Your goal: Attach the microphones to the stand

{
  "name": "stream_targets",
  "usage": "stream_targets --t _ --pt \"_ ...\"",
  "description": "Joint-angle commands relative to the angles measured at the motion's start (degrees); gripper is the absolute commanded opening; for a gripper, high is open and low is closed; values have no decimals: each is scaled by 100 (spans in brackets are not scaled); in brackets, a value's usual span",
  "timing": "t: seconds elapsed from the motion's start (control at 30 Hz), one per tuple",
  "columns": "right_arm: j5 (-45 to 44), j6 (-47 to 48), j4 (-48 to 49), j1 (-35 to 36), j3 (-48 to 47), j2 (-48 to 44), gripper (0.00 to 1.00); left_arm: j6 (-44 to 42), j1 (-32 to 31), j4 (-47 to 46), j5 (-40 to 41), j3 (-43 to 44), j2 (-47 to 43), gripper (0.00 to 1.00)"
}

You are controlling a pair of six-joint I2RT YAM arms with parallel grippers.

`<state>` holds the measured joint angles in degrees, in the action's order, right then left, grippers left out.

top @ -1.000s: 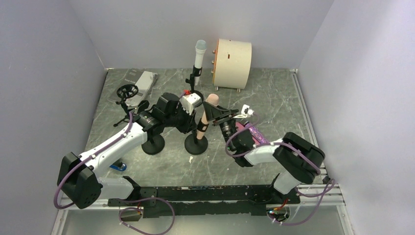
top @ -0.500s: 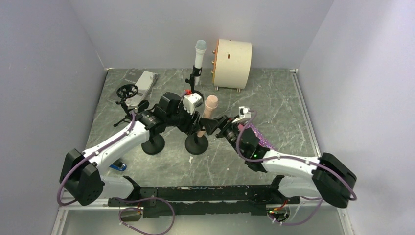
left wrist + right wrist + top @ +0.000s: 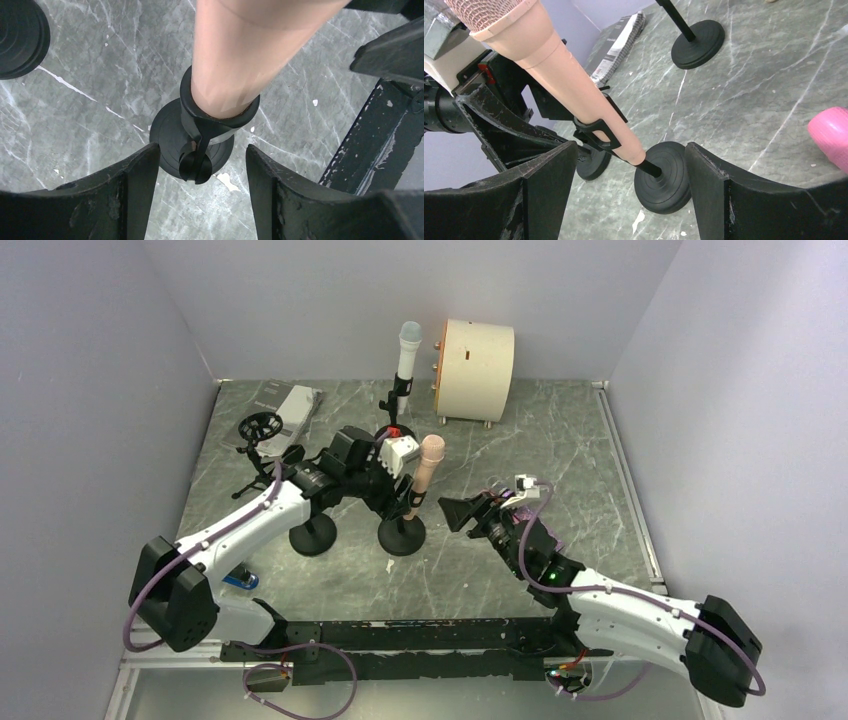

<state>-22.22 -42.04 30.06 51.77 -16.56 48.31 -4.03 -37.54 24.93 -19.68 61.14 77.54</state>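
Peach mic (image 3: 424, 472) tilted in clip (image 3: 215, 107) of centre stand (image 3: 401, 535); white mic (image 3: 407, 360) upright in far stand (image 3: 398, 400); pink mic (image 3: 830, 135) loose on table (image 3: 560, 440), right. Left gripper (image 3: 202, 195) jaws wide, flanking clip, not touching. Right gripper (image 3: 462, 512) jaws wide, empty, near. Likely light, rigid, slick: take hold mid-barrel, below head.

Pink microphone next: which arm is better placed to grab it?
Right. The pink handheld microphone lies beside the open right gripper; the open left gripper sits at the clipped peach microphone.

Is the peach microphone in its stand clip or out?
In: the peach microphone passes through the black clip on the stand, leaning.
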Motion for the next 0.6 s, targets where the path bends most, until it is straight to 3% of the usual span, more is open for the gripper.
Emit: stream_targets --t 0.0,0.13,0.43,0.57 --pt "-159 -44 -334 -56 -11 -297 81 -425 -8 30 -90 302 75 67" --pt "-228 -75 -550 -102 -23 -480 80 -531 -7 46 -223 394 191 59" --pt "-476 -87 -1054 -223 47 -1042 79 -558 -7 -273 -401 365 312 3" --pt "-582 11 -1321 -278 26 -1271 79 -431 -5 -742 -83 337 360 2"
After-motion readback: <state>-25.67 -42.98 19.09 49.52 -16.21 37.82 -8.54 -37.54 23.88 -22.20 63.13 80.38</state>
